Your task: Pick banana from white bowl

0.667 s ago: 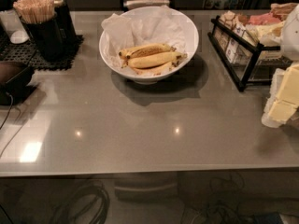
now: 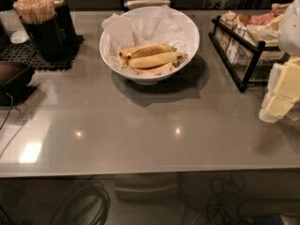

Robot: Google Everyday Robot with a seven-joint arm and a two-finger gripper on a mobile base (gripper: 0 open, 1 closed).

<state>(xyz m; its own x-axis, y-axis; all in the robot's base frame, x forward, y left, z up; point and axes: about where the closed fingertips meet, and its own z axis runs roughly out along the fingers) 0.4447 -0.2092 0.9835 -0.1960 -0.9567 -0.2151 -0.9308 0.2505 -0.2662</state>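
White bowl (image 2: 193, 45) sits on grey worktop (image 2: 140, 135), toward the back, approx centre, lined w/ crumpled white paper (image 2: 140, 27) that stands up above the rim at back left. 3 bananas lie in it side by side, roughly left-right, touching. The banana (image 2: 157, 59) is the middle one: long, fairly straight, pale yellow, dark tips, right end near bowl's right wall. Behind it is a curved banana (image 2: 146, 50) w/ a brown streak along its top; in front is a duller one (image 2: 154, 70), partly tucked under the middle one. Gripper (image 2: 280, 95) is at far right edge, cream/white blocks well above the worktop, well apart from bowl & bananas, holding nothing visible; spread or pressed together, can't tell. Just behind the gripper, between it & the bowl, is a black wire rack (image 2: 239, 55) w/ packets in it. Back left: dark cup of wooden stir sticks (image 2: 33, 9) on a black mesh mat (image 2: 28, 55); a dark rounded object (image 2: 14, 76) at left edge just in front of the mat. Cables (image 2: 84, 203) show below the worktop's front edge.
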